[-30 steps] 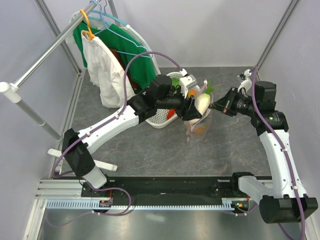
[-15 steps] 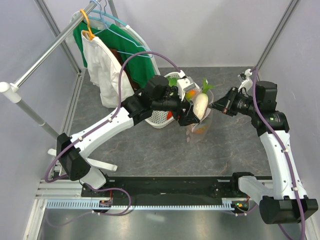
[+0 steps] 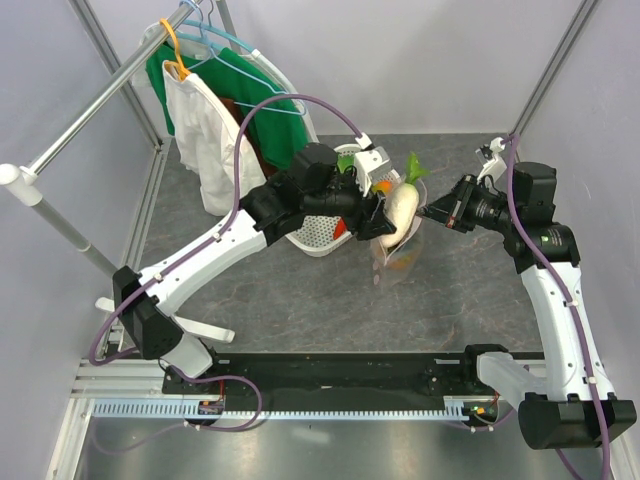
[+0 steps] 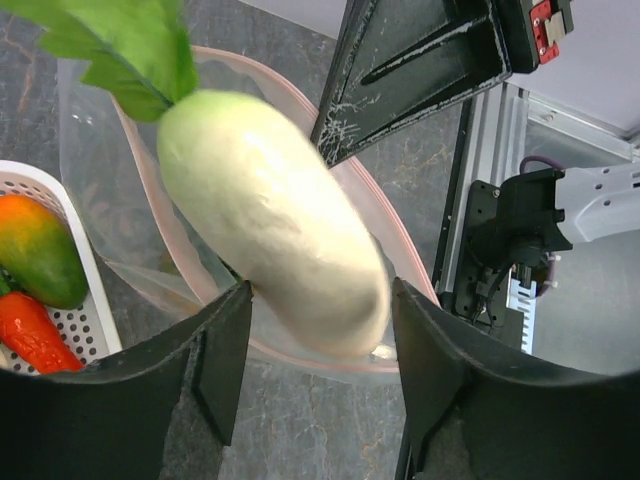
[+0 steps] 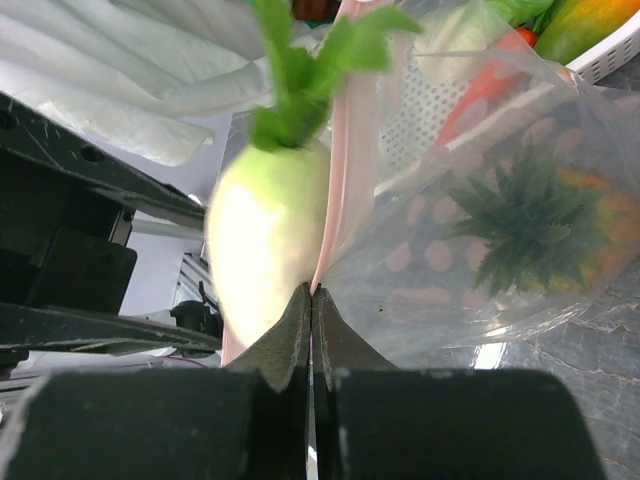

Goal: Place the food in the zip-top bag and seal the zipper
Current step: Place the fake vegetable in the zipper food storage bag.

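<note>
While right gripper [image 5: 311, 293] pinches zip-top bag [image 5: 480, 285] over grey marbled table [image 3: 300, 292], left gripper [image 4: 320, 296] straddles radish [image 4: 260, 200], hold unclear, lilac walls [image 3: 400, 60]

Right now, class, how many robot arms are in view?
2. The left arm reaches from the left to the white radish; the right arm comes from the right, pinching the bag rim.

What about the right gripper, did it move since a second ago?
No. The right gripper sits at the same spot across from the white basket, shut on the bag's pink zipper.
</note>
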Controlling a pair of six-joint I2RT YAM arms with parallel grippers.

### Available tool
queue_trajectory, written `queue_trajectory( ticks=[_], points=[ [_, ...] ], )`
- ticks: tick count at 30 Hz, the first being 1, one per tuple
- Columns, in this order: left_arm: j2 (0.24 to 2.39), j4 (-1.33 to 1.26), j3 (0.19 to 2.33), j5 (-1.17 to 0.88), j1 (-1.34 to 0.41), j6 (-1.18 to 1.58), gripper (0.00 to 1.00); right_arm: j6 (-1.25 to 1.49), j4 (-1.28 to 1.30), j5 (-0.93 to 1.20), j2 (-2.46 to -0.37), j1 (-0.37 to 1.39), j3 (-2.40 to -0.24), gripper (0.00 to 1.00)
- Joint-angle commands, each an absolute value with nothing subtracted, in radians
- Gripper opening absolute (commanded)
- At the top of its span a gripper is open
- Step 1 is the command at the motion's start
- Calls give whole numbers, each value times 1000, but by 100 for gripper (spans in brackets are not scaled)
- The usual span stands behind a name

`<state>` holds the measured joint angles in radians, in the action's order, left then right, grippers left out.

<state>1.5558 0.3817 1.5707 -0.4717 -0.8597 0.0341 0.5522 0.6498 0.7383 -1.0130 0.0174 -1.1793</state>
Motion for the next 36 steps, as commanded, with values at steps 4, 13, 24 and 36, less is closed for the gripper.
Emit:
queue_trajectory(
  ticks=[4,13,24,36],
  points=[
    [1559,454,1669,-414,-856,-64,76,538,612,776,-1003,17,-1229,0],
    [1546,549,1664,-396,-805,28,73,531,614,773,-1003,17,-1227,0],
    [1781,702,1997,-198,-690,-185,76,465,689,646,-986,15,-1223,0],
    [2068,775,2088,100,-701,-897,83,439,704,591,-1002,17,-1200,0]
  ],
)
